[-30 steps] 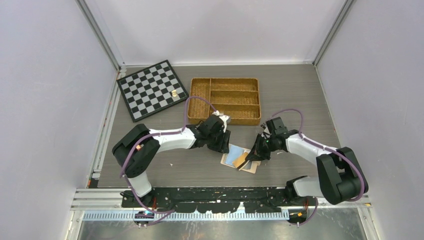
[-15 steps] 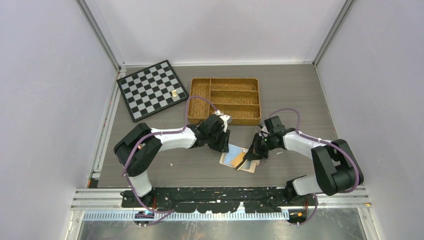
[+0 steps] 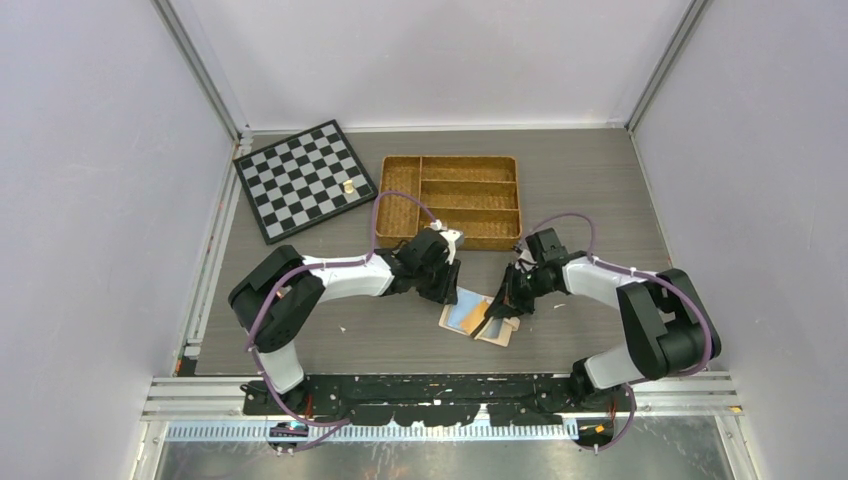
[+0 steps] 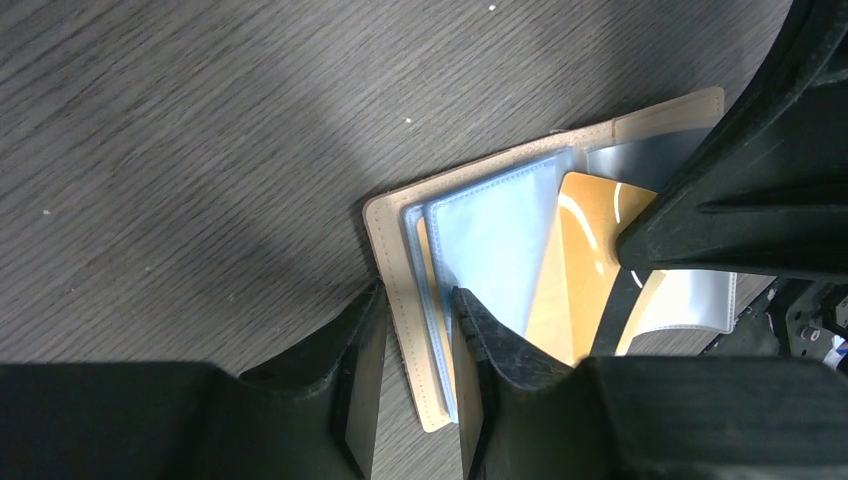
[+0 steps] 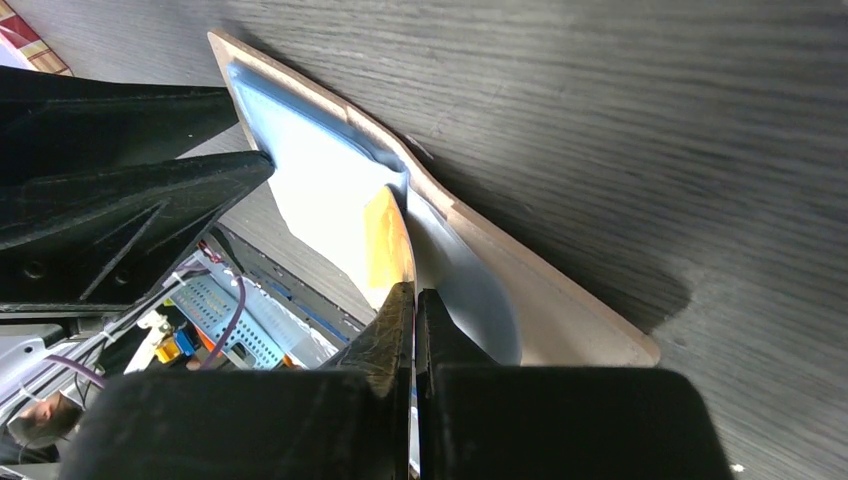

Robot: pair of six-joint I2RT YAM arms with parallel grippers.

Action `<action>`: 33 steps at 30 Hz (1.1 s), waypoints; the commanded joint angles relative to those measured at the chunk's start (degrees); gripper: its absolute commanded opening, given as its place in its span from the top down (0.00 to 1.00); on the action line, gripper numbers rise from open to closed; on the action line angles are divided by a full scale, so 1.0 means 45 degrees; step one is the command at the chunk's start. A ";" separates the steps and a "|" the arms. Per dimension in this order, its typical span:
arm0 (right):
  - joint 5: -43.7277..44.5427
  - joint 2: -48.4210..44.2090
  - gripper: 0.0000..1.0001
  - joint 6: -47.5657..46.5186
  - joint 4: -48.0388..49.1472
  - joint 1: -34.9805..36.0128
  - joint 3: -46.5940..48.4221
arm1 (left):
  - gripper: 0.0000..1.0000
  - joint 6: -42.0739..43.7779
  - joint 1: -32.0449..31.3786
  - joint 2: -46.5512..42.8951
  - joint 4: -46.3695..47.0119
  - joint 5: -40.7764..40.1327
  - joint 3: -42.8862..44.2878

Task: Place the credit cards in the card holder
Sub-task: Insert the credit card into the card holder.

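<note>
The card holder (image 3: 500, 331) lies open on the table, a peach-beige cover (image 4: 398, 255) with pale sleeves (image 4: 495, 235) inside. My left gripper (image 4: 415, 325) straddles its near-left edge, and the cover rim and a blue-tinted sleeve fill the narrow gap between the jaws. An orange credit card (image 4: 585, 240) stands tilted over the open sleeves. My right gripper (image 5: 413, 295) is shut on its lower edge, and the card (image 5: 385, 235) shows edge-on against a sleeve. From above, the left gripper (image 3: 447, 291) and right gripper (image 3: 497, 307) flank the holder. Whether the blue sheet holds a card I cannot tell.
A woven divided tray (image 3: 452, 160) sits just behind both grippers. A black-and-silver checkerboard (image 3: 303, 178) with one small pale piece (image 3: 348, 186) lies at the back left. Pale lavender-grey walls close in both sides.
The left jaws have narrowed onto the holder's edge. The right gripper has carried the orange card a little left and further over the holder.
</note>
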 commanded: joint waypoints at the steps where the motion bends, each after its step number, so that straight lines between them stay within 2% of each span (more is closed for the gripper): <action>1: 0.1231 0.0767 1.00 -0.0471 0.0850 0.0021 0.0456 | 0.69 0.0245 -0.0106 0.0463 -0.0360 0.0022 0.0012; 11: 0.1161 0.1585 1.00 -0.0681 0.1373 0.0010 0.0844 | 0.69 0.0279 -0.0106 0.0387 -0.0464 0.0001 -0.0065; 19: 0.0888 0.2195 0.99 -0.0878 0.0945 0.0011 0.1208 | 0.69 0.0267 -0.0106 0.0326 -0.0544 -0.0094 -0.0066; 33: 0.0344 0.1733 0.99 -0.0610 -0.0335 0.0025 0.0622 | 0.69 0.0413 -0.0106 0.0234 -0.0613 -0.0222 -0.0121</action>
